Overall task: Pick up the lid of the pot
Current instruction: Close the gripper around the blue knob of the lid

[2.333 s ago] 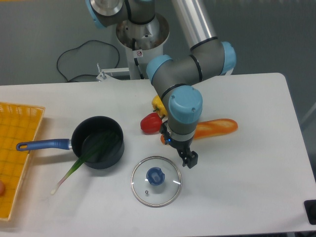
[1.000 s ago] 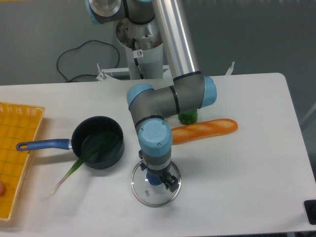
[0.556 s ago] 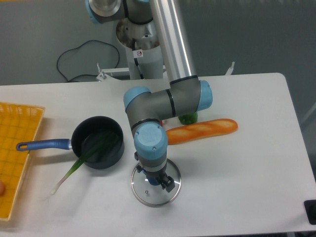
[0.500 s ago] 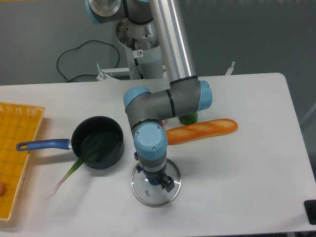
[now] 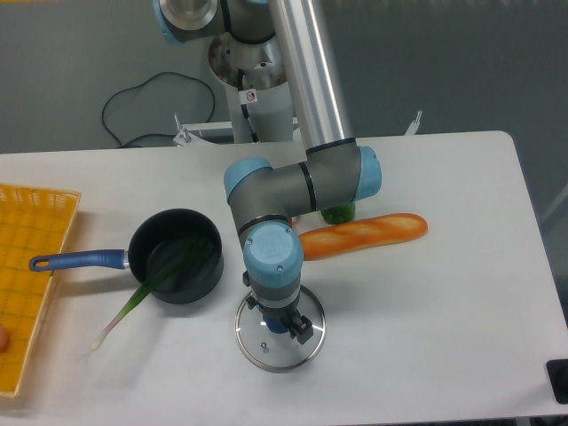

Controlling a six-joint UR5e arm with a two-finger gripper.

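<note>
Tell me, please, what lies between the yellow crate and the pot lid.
The camera view shows the pale end of a leek-like stalk, jutting from the black pan, between yellow crate and pot lid.

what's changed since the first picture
The gripper has moved left and toward the bottom of the picture, from beyond the pot lid to over its blue knob. Its fingers look open, with no grasp visible. The lid, the black pan, the green stalk and the long orange item stayed put.

Bright, even light leaves a soft shadow beside the pan [image 5: 151,238].
</note>
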